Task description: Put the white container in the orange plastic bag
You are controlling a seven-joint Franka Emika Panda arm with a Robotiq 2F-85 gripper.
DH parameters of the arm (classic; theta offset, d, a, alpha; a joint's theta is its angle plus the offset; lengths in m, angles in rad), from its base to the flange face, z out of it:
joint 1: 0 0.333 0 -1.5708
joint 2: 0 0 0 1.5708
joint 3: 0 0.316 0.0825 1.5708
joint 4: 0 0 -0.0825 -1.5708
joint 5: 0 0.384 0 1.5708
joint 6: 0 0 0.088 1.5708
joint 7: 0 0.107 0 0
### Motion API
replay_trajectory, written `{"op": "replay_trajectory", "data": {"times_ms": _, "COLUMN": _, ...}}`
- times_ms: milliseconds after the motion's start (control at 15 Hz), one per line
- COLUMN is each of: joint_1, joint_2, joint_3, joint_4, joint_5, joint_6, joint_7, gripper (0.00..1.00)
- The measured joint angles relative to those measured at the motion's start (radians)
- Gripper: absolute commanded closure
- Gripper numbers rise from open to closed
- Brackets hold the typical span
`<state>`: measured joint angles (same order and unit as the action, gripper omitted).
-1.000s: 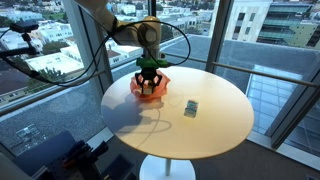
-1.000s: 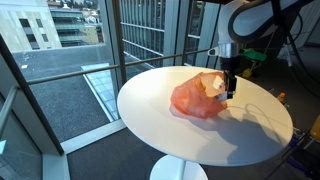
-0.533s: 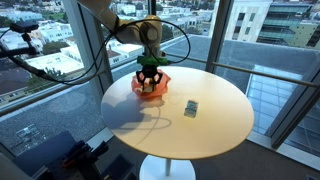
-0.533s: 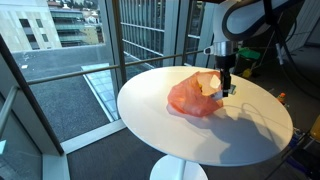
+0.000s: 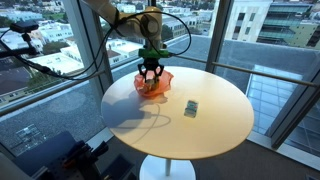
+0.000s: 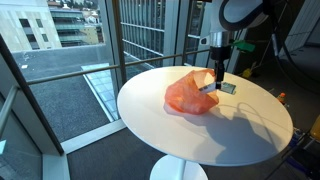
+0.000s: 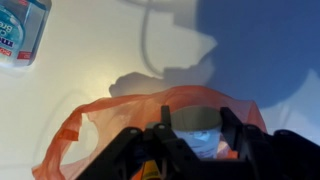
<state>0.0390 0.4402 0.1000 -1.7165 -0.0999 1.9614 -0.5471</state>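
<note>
The orange plastic bag (image 5: 152,86) lies crumpled on the round white table (image 5: 215,125) and also shows in the other exterior view (image 6: 188,95) and in the wrist view (image 7: 100,130). My gripper (image 5: 151,72) hangs straight down over it, as the other exterior view (image 6: 217,78) also shows. In the wrist view the gripper's (image 7: 197,125) fingers are closed against a white container (image 7: 197,142) with a bluish label, which is held up at the bag's open mouth. Its lower part is hidden by the fingers.
A small bottle with a blue-green label (image 5: 190,108) lies on the table beside the bag, seen also in the other exterior view (image 6: 227,88) and the wrist view (image 7: 20,35). The thin shadow of the arm's cable (image 7: 148,45) runs across the tabletop. Glass walls surround the table.
The gripper has risen a little above the bag. The bag has shifted slightly and bunched up under it.
</note>
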Motion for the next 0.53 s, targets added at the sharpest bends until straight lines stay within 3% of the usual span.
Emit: {"op": "replay_trajectory", "data": {"times_ms": 533, "joint_1": 0.000, "joint_2": 0.025, "joint_3": 0.004, "joint_4": 0.019, "joint_5": 0.002, "joint_6": 0.059, "joint_7": 0.005, "gripper": 0.44}}
